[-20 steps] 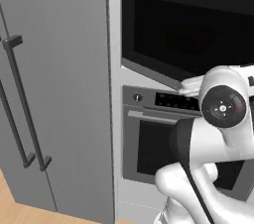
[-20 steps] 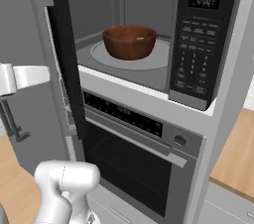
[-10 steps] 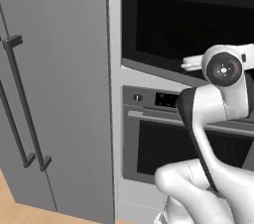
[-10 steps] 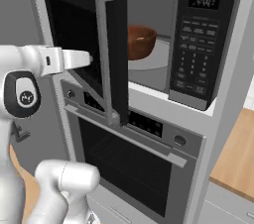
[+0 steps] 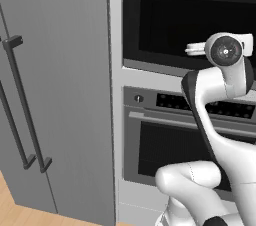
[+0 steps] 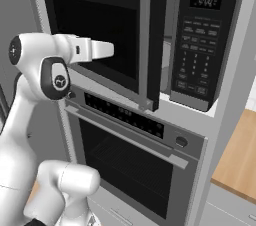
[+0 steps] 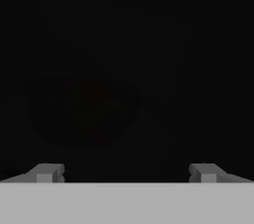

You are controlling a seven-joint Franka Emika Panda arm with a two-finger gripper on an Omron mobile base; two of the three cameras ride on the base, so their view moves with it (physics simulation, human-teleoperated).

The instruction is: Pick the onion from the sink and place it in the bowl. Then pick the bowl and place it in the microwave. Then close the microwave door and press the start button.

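Observation:
The microwave door (image 6: pixel 100 20) is a black slab with a dark window and a grey upright handle (image 6: pixel 145 40). It stands nearly shut, and a narrow gap (image 6: pixel 165 55) of grey cavity remains beside the microwave's button panel (image 6: pixel 200 40). My gripper (image 6: pixel 107 49) presses against the door's outer face, also seen from the left (image 5: pixel 192 48). In the hand view the gripper (image 7: pixel 125 173) is open against the dark glass, fingertips (image 7: pixel 47 172) wide apart and holding nothing. A dim round shape (image 7: pixel 82 111) shows through the glass. The bowl and the onion are hidden behind the door.
The wider oven (image 6: pixel 130 155) with its control strip and bar handle sits directly below the microwave. A tall grey fridge (image 5: pixel 55 95) with dark bar handles stands to the left. A wooden counter (image 6: pixel 240 165) lies at the right.
The microwave door has swung from wide open to nearly shut, with my hand following and pushing on it. The bowl on the turntable is now covered by the door.

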